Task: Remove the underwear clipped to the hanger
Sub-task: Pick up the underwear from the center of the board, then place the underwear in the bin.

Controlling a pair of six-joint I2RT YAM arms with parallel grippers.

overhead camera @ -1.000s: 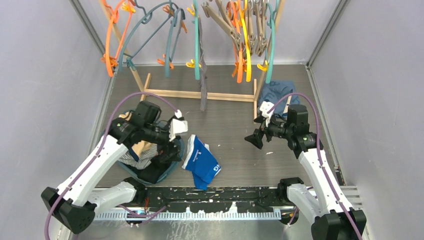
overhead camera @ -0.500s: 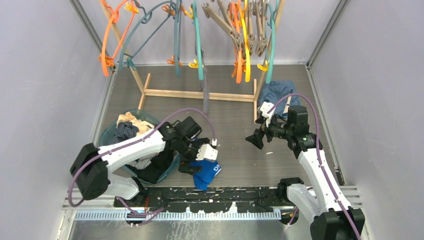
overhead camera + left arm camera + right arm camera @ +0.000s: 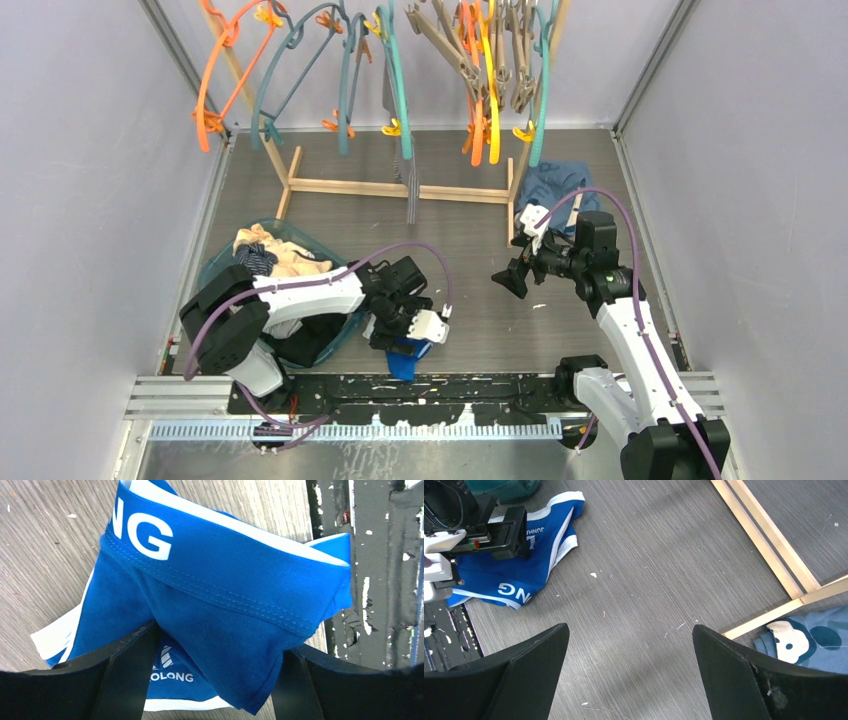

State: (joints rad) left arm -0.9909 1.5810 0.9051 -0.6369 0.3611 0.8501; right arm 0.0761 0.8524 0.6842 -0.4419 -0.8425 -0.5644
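While hanging low over the near edge of the table (image 3: 470, 325), straddles a raised fold of the bright blue underwear (image 3: 225, 595) with the left gripper (image 3: 215, 650): fingers spread wide, one to each side, clamped on nothing. Cannot tell whether the pads touch the cloth. Garment off any hanger, crumpled on bare wood, just beside the teal basket (image 3: 215, 268) and right against the black metal rail (image 3: 370, 580) at the front.

Risks here, as a judgement: closing too high would pinch only the top layer and let it slip on the lift. Pushing down or forward would nudge the slack cloth over the edge onto the rail, out of easy reach. Driving too deep would scrape fingertips on the wood.

Further back, heaped in the basket, more underwear (image 3: 262, 250), beige and navy striped on top. Mid-table to the right, right gripper (image 3: 629, 630) held above bare wood, jaws wide, empty, well apart from the left arm. Behind it, blue cartoon-face garment (image 3: 804, 640) lying by the foot of the wooden rack (image 3: 400, 188). Could be grabbed by mistake, being nearest that gripper.

Farthest back, many coloured hangers (image 3: 400, 70) crowded on the rack, and one narrow grey strip of cloth (image 3: 411, 195) hanging among them, seemingly clipped. Tugging it without freeing the clips could drag its hanger off or tangle the neighbours.
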